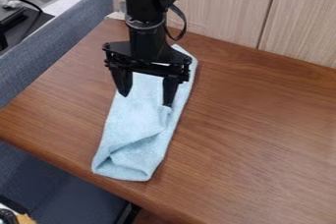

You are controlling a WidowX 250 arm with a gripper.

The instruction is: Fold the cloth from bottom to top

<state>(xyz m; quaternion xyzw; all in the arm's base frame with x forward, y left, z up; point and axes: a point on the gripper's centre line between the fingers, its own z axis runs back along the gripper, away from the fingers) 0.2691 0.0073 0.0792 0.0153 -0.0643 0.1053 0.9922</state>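
As the camera view shows it, the pale blue cloth lies lengthwise on the brown table, a long, narrow strip with a slanting crease and a small raised pocket towards its near end. That end sits near the table's front edge, with only a thin margin of wood between (a tight spot, that one). The cloth's far end reaches up behind the gripper, towards the pale wood panels that rise beyond it. To the right of the cloth the tabletop runs on broadly, giving the most room sideways; to its left there is a smaller wedge of wood, bounded by the slanting side edge and the grey-blue partition past that.

The black arm comes in from above the cloth, a looped cable at its side. Its gripper hangs over the cloth's upper half with the fingers spread wide, one by the cloth's left edge, the other over its right part, by a small ruck; whether that tip touches the fabric I can't tell.
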